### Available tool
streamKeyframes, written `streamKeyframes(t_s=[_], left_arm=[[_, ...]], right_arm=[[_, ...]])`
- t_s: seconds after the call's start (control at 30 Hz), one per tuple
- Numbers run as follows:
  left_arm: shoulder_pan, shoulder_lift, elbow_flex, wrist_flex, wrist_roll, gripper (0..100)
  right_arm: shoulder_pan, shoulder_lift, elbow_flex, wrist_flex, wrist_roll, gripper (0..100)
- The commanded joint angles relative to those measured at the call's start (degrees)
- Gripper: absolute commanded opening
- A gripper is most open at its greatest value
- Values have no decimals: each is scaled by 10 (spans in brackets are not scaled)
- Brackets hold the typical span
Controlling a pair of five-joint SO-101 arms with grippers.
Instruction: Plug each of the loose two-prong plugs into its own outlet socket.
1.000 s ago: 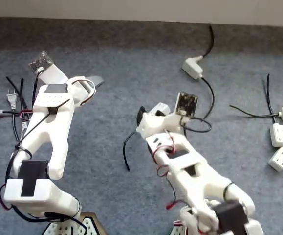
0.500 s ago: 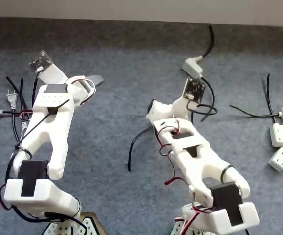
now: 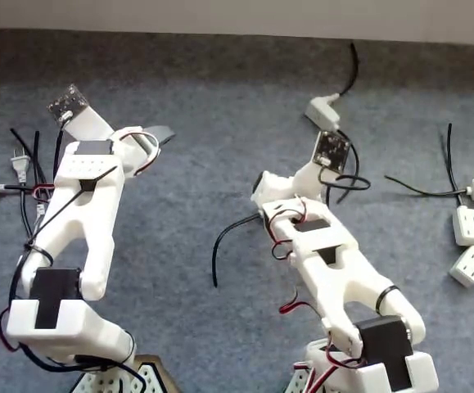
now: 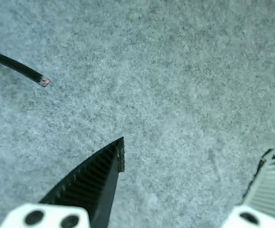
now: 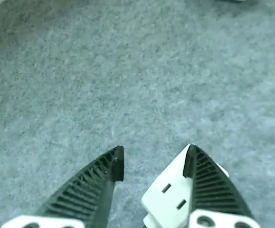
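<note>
The right gripper (image 5: 154, 154) hangs low over the grey-covered desk (image 3: 220, 90) with its fingers spread. A white socket (image 5: 168, 199) sits in the gap, its two slots facing up. It lies partly beneath one finger, while the other finger stands clear of it, so nothing is pinched. From above, that socket lies near the middle of the desk, and a black cord (image 3: 349, 70) runs off it toward the front left.

The left gripper (image 4: 194, 154) is over bare covering on the left half of the desk, its fingers wide apart and holding nothing. The cut end of a black cable (image 4: 41, 80) lies on the desk ahead of it, well apart from either finger.

Two loose plugs (image 3: 20, 166) rest at the far left edge beside that arm, among thin black leads. One shows its two prongs plainly; the other is partly cut off by the edge. Three more sockets (image 3: 467, 225) are grouped at the right edge, close to one another, each on its own cord and well apart from both grippers.
</note>
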Motion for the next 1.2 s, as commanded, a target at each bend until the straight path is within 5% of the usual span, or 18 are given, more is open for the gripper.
streamKeyframes(t_s=[0.0, 0.33, 0.63, 1.03, 1.17], left_arm=[[-25, -7, -23, -5, 0, 415], [-90, 0, -169, 96, -170, 417], [-240, 42, -242, 148, -266, 415], [-273, 423, -726, 527, -209, 414], [-291, 484, -778, 558, -221, 414]], right_arm=[[15, -15, -8, -35, -4, 216], [17, -16, 44, -137, -2, 216], [15, -37, 60, -136, -2, 216], [-25, -122, 128, -140, 0, 216], [-22, -106, 124, -140, 0, 216]])
